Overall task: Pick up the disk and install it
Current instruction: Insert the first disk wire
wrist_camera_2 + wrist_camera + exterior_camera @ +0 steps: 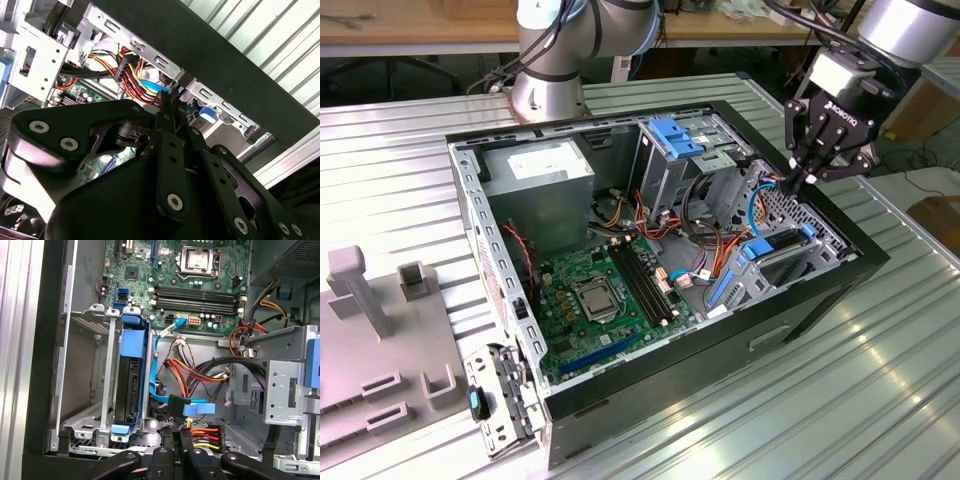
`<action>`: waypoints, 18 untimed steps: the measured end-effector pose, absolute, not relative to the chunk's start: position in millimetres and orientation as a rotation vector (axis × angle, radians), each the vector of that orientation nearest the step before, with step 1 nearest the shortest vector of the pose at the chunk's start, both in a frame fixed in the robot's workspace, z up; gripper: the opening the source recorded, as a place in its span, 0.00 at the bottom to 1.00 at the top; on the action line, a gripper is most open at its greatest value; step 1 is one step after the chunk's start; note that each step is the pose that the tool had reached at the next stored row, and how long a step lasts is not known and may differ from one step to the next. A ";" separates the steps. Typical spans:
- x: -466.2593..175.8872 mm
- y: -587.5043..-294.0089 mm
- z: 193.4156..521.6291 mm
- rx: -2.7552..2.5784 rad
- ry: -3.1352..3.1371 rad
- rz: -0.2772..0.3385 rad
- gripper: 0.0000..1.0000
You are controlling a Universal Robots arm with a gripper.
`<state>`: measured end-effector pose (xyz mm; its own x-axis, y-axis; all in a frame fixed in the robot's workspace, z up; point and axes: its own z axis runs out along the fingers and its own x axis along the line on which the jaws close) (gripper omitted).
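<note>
The disk (778, 249) sits on edge in a metal bay at the exterior view's right end of the open computer case (720, 350), its blue rails showing. In the first wrist view the disk (131, 375) stands in that bay with a blue cable running beside it. My gripper (798, 180) hovers just above and behind the bay, fingers pressed together with a cable of coloured wires between them. In the first wrist view the gripper (182, 440) is tip-down close to a connector with coloured wires (205, 437). The shut gripper (167, 102) points into the case in the second wrist view.
The motherboard (590, 300) lies on the case floor, with a grey power-supply box (535, 190) at the back. A blue bracket (675, 135) tops the grey drive cage. Cable bundles (705, 250) crowd the space beside the bay. Grey fixtures (380, 330) stand on the table at the exterior view's left.
</note>
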<state>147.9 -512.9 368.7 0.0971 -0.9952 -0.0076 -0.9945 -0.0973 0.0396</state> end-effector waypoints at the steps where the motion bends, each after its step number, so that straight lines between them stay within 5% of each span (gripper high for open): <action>1: 146.8 -515.0 368.8 2.310 -2.095 -0.051 0.16; 18: 135.2 -539.3 366.4 2.313 -2.139 -0.034 0.16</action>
<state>135.2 -539.3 366.4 0.0778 -0.9967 -0.0221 -0.9969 -0.0780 0.0084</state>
